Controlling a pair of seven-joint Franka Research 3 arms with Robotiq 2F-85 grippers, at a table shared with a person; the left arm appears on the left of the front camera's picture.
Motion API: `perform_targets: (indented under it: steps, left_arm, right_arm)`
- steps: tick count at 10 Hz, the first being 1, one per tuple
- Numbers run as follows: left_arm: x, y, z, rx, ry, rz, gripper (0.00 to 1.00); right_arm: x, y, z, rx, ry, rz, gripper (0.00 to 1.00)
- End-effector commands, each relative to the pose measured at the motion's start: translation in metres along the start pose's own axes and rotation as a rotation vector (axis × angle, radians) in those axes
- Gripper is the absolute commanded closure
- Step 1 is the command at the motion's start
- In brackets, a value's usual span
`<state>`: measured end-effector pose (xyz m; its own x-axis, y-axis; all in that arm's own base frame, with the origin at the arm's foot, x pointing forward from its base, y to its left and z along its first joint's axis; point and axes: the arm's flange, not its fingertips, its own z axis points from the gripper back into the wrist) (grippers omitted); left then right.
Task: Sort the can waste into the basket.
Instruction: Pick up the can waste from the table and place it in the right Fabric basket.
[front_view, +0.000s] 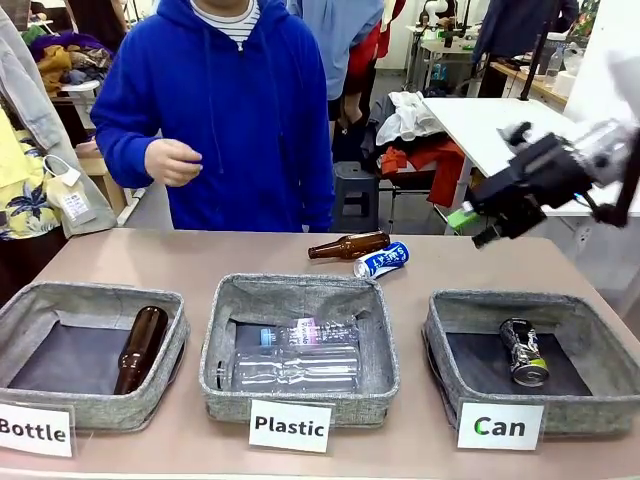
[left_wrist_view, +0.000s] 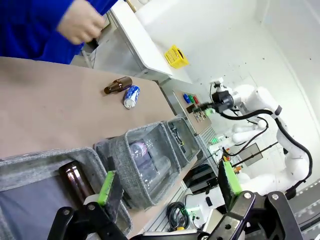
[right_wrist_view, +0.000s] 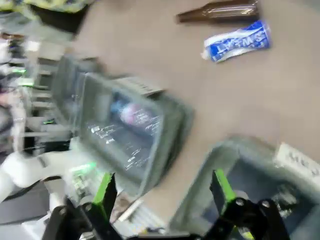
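Note:
The blue can with white print (front_view: 382, 260) lies on its side on the table behind the middle basket, also seen in the left wrist view (left_wrist_view: 131, 96) and the right wrist view (right_wrist_view: 237, 41). The black and silver can (front_view: 523, 350) lies inside the grey basket carded "Can" (front_view: 520, 298) at the front right. My right gripper (front_view: 468, 228) hangs open in the air above the table's right side, behind that basket and right of the blue can; nothing sits between its green pads (right_wrist_view: 162, 192). My left gripper (left_wrist_view: 167, 182) is open and empty out of the front camera's view.
A brown glass bottle (front_view: 348, 245) lies beside the blue can. The "Bottle" basket (front_view: 30, 300) holds another brown bottle (front_view: 140, 348). The "Plastic" basket (front_view: 300, 285) holds clear plastic bottles. A person in a blue hoodie stands at the far side, one hand (front_view: 172, 162) raised.

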<state>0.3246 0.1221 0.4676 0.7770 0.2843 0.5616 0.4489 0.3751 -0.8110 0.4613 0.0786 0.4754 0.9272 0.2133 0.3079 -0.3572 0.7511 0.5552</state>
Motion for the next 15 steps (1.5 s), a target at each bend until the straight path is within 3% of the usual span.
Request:
perform_targets:
  steps: [1, 2, 3, 4, 5, 6, 7, 8, 9, 11, 15]
  left_arm:
    - [0.000, -0.003, -0.001, -0.015, -0.016, 0.006, 0.00]
    - [0.000, -0.003, -0.001, -0.015, -0.016, 0.006, 0.00]
    - [0.000, -0.003, -0.001, -0.015, -0.016, 0.006, 0.00]
    - [0.000, -0.003, -0.001, -0.015, -0.016, 0.006, 0.00]
    - [0.000, -0.003, -0.001, -0.015, -0.016, 0.006, 0.00]
    - [0.000, -0.003, -0.001, -0.015, -0.016, 0.006, 0.00]
    - [0.000, -0.003, -0.001, -0.015, -0.016, 0.006, 0.00]
    - [0.000, -0.003, -0.001, -0.015, -0.016, 0.006, 0.00]
    - [0.000, -0.003, -0.001, -0.015, -0.016, 0.006, 0.00]
    - [0.000, -0.003, -0.001, -0.015, -0.016, 0.006, 0.00]
    - [0.000, -0.003, -0.001, -0.015, -0.016, 0.006, 0.00]
  right_arm:
    - [0.043, -0.006, -0.014, -0.309, -0.051, -0.035, 0.00]
    - [0.050, -0.001, -0.025, -0.392, -0.076, 0.047, 0.00]
    - [0.046, 0.003, -0.037, -0.395, -0.072, 0.122, 0.00]
    - [0.031, 0.008, -0.038, -0.128, 0.032, 0.124, 0.00]
    - [0.053, 0.001, -0.026, -0.344, -0.083, 0.131, 0.00]
    - [0.049, 0.005, -0.040, -0.306, -0.047, 0.141, 0.00]
    - [0.047, 0.007, -0.042, -0.151, 0.042, 0.350, 0.00]
    - [0.028, -0.004, -0.004, -0.012, -0.099, 0.413, 0.00]
    - [-0.009, -0.026, 0.050, 0.105, -0.252, 0.376, 0.00]
    - [-0.081, -0.056, 0.105, 0.123, -0.372, 0.337, 0.00]
    - [-0.168, -0.101, 0.117, 0.176, -0.588, 0.271, 0.00]
